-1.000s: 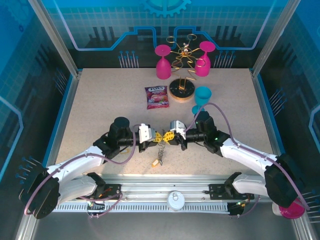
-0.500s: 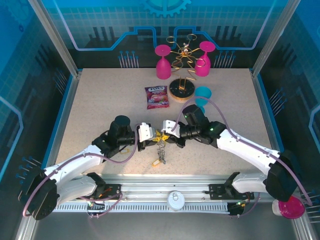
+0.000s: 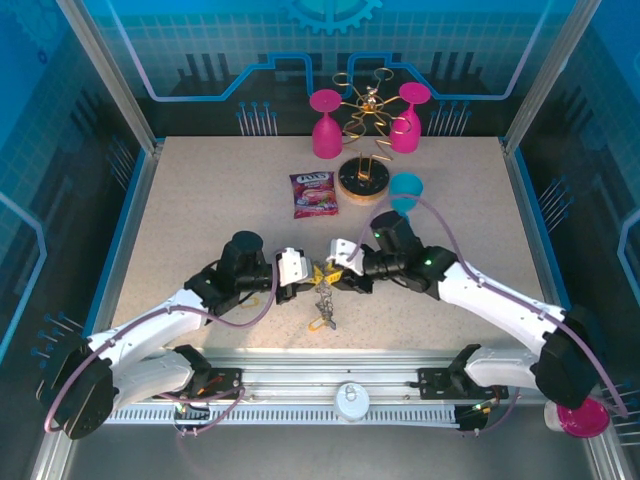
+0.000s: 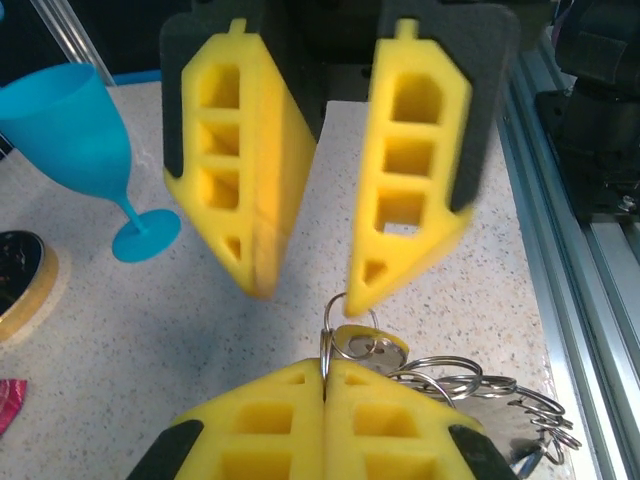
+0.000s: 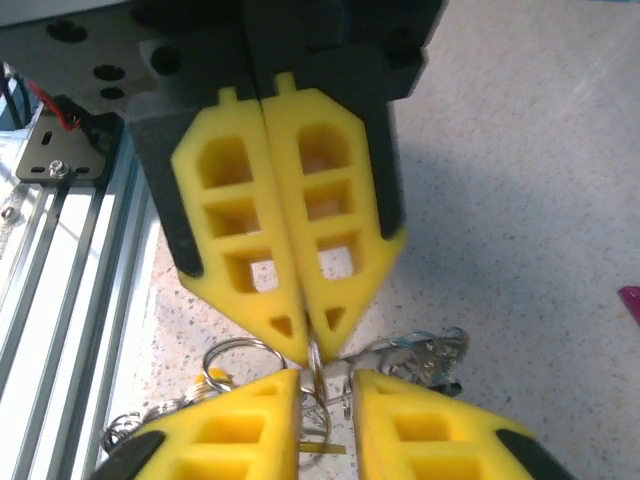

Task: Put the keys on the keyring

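a wire rack (image 3: 364, 110) on a round wooden base (image 3: 362, 180) stands at 12 o'clock on the speckled table (image 3: 220, 200), with a pink goblet (image 3: 325, 122) hung upside down at its 9 and another (image 3: 408, 117) at its 3. a candy packet (image 3: 314, 194) lies at the base's 8 o'clock. a teal goblet (image 3: 404, 190) stands upright just beside the base at 4.

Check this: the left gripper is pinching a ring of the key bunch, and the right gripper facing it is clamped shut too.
One thing is wrong. The left gripper is shut on the ring, but the right gripper facing it is open, with a clear gap between its fingers. The left wrist view shows this.
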Controlling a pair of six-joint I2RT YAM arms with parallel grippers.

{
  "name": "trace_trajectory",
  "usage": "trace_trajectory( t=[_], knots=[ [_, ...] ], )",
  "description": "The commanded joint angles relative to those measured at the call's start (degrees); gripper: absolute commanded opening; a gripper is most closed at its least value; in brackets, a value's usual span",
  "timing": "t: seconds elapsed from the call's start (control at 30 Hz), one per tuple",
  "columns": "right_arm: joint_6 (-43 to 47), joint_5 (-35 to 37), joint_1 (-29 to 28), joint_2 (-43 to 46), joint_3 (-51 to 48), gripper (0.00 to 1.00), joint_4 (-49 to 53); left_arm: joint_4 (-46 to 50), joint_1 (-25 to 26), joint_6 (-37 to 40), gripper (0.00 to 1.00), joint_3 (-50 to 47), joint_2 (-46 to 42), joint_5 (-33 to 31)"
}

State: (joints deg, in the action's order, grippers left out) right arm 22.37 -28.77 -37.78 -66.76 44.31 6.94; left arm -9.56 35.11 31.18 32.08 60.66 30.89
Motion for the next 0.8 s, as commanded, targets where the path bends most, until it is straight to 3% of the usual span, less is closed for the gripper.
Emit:
trace_trajectory(
  t=[0.0, 0.27, 0.43, 0.67, 0.77],
  knots=[
    [-7.26, -8.43, 3.11, 1.81, -4.77, 0.34, -12.76, -8.94, 0.45, -2.93, 0.0, -2.02, -1.35, 2.82],
    [-8.38, -12.55, 3.28, 0.16, -5.97, 0.34, -13.45, -11.98, 0.44, -4.89, 0.0, -3.42, -1.51, 2.97],
    [-8.31, -12.57, 3.41, 0.02, -5.65, 0.26, -12.12, -12.03, 0.41, -4.9, 0.0, -3.68, -1.8, 2.59],
    [-9.99, -10.23, 3.84, -1.41, -4.22, 0.29, -8.52, -12.84, 0.43, -4.72, 0.0, -3.91, -1.95, 2.5],
    [-12.57, -12.46, 4.29, -2.29, -3.97, 0.24, -9.77, -13.2, 0.47, -4.55, 0.0, -4.17, -2.12, 2.42]
  ],
)
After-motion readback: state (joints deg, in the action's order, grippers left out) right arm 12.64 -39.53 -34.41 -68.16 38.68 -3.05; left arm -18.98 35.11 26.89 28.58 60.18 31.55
